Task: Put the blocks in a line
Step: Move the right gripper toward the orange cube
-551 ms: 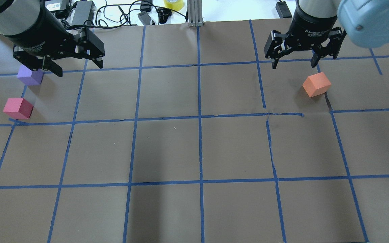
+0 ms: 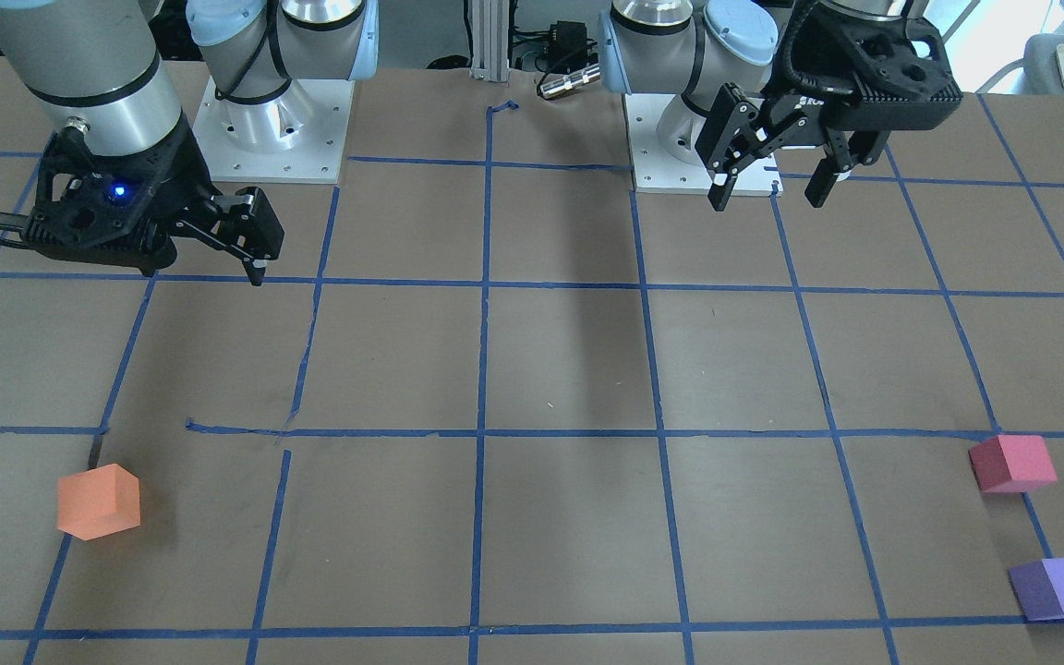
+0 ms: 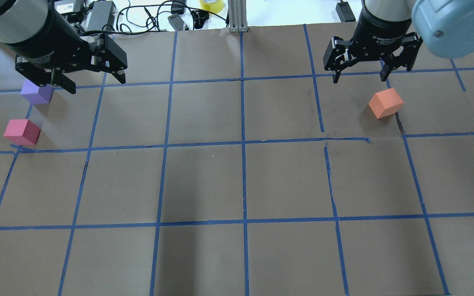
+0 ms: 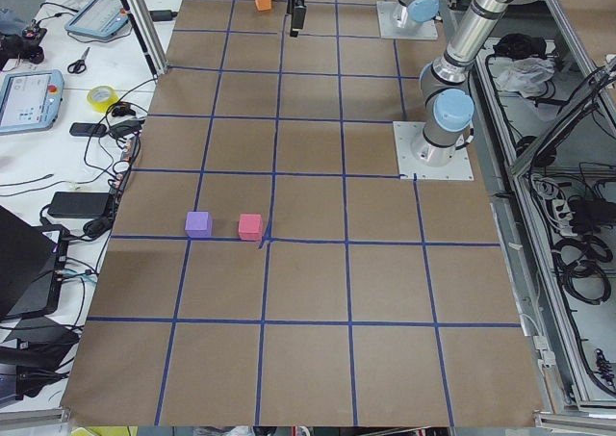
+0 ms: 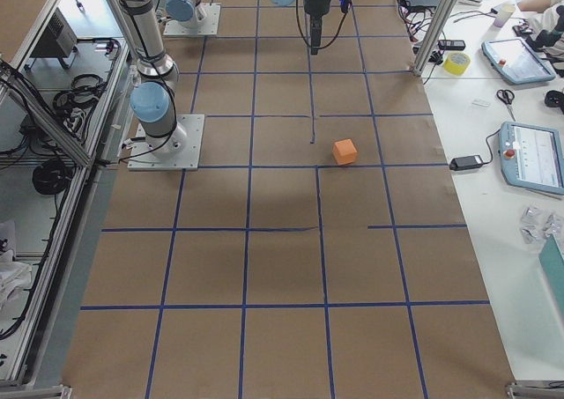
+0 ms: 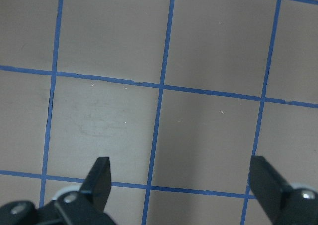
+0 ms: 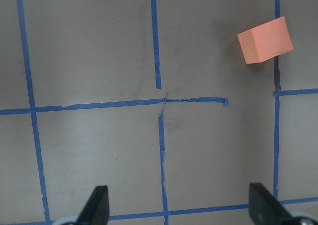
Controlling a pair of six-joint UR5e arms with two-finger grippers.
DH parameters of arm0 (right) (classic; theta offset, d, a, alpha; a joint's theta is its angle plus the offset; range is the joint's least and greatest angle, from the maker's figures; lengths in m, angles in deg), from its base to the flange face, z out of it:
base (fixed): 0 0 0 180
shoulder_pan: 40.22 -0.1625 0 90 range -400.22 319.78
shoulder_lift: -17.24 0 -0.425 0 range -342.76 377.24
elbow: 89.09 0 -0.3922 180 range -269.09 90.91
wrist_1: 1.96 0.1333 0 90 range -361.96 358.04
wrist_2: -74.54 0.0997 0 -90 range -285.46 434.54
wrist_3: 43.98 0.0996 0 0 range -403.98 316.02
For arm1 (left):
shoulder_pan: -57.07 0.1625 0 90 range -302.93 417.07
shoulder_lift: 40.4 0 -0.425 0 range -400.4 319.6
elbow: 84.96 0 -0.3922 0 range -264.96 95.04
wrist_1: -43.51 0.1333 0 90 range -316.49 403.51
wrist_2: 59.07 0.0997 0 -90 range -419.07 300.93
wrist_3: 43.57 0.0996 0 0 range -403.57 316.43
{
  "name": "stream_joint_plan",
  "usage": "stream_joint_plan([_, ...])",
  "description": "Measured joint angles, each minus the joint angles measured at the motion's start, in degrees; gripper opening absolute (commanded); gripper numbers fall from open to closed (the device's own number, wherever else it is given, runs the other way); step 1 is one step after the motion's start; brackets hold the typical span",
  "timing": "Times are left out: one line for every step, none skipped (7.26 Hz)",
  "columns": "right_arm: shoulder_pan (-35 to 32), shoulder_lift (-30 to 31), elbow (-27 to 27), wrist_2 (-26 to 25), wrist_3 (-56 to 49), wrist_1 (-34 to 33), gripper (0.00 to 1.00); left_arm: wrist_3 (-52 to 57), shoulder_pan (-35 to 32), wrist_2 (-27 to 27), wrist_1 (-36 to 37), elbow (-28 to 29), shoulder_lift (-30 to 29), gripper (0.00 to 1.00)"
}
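Observation:
Three cubes lie apart on the brown table. The orange block (image 3: 386, 102) (image 2: 98, 501) (image 7: 265, 39) (image 5: 345, 151) is on my right side. The purple block (image 3: 36, 92) (image 2: 1058, 588) (image 4: 198, 224) and the red-pink block (image 3: 22, 131) (image 2: 1012, 463) (image 4: 250, 226) lie close together on my left side. My left gripper (image 3: 97, 83) (image 2: 767, 197) (image 6: 183, 180) is open and empty, hovering high above the table on my side of the purple block. My right gripper (image 3: 359, 79) (image 2: 250, 263) (image 7: 180, 202) is open and empty, hovering high above the table on my side of the orange block.
Blue tape lines form a grid on the table (image 3: 241, 181). Cables, power bricks and a yellow tape roll (image 3: 211, 4) lie beyond the far edge, beside an aluminium post (image 3: 237, 16). The arm bases (image 2: 273, 120) (image 2: 707, 139) stand on the robot's side.
Both grippers have stayed in place and both stay open. The three blocks have not moved.

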Motion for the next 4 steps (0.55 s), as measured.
stream_joint_plan([0.0, 0.1, 0.1, 0.0, -0.2, -0.1, 1.0, 0.0, 0.0, 0.0, 0.0, 0.0, 0.0, 1.0])
stream_joint_plan([0.1, 0.3, 0.1, 0.0, -0.4, -0.1, 1.0, 0.0, 0.0, 0.0, 0.0, 0.0, 0.0, 1.0])
stream_joint_plan([0.1, 0.6, 0.1, 0.0, -0.5, -0.1, 1.0, 0.0, 0.0, 0.0, -0.1, 0.0, 0.0, 1.0])
stream_joint_plan([0.2, 0.8, 0.2, 0.1, -0.5, -0.1, 1.0, 0.0, 0.0, 0.0, -0.1, -0.1, 0.0, 1.0])
